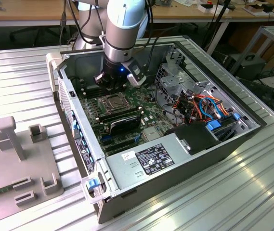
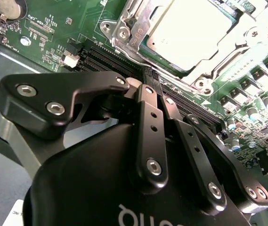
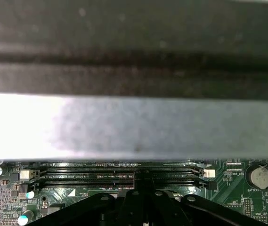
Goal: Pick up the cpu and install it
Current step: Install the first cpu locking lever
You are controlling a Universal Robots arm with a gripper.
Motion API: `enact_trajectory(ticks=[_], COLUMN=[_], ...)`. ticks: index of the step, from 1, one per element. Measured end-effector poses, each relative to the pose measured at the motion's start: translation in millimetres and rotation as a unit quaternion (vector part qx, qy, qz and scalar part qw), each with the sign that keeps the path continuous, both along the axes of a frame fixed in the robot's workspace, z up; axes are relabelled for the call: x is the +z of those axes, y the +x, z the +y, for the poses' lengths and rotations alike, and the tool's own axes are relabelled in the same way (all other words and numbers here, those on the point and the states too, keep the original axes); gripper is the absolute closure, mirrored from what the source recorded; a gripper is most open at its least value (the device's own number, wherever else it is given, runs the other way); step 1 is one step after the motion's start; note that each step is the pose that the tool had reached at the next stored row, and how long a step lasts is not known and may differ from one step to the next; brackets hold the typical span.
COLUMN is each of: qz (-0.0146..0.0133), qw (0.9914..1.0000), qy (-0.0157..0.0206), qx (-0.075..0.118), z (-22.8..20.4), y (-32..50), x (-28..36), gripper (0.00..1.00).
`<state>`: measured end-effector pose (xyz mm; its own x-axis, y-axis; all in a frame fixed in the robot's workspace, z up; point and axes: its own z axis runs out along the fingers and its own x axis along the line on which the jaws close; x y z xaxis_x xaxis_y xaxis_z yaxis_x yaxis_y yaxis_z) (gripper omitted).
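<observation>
The cpu [image 2: 195, 33] shows its plain silver-grey face and lies flat in the socket on the green motherboard, with the metal frame [image 2: 124, 35] around its edges. In the exterior view the cpu [image 1: 113, 101] sits just below the arm's wrist, inside the open computer case. My gripper [image 2: 153, 89] is shut with nothing between its fingers. Its tips hang over the black memory slots [image 2: 103, 59] right beside the socket, apart from the cpu. In the first wrist view the gripper [image 3: 143, 175] points at those memory slots [image 3: 101, 175].
The case walls [image 1: 81, 139] ring the board. A power supply [image 1: 151, 159], a black block [image 1: 197, 137], coloured cables [image 1: 202, 106] and a drive cage [image 1: 173, 82] fill the exterior view's right. Black memory sticks [image 1: 120, 120] stand near the socket. A grey fixture [image 1: 16, 159] lies outside.
</observation>
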<state>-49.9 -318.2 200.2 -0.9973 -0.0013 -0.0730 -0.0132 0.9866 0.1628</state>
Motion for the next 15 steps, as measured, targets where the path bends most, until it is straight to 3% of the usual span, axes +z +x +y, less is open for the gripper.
enact_trajectory(ticks=[5,12,15], qz=[0.0005,0.0005,0.0001], qw=[1.00000,1.00000,1.00000], qy=[-0.0014,-0.0016,-0.0015], qx=[0.000,0.000,0.000], z=[-0.4,-0.4,-0.4], y=[-0.2,-0.6,-0.6], x=[7.3,8.6,13.3], gripper=[0.89,0.89,0.89])
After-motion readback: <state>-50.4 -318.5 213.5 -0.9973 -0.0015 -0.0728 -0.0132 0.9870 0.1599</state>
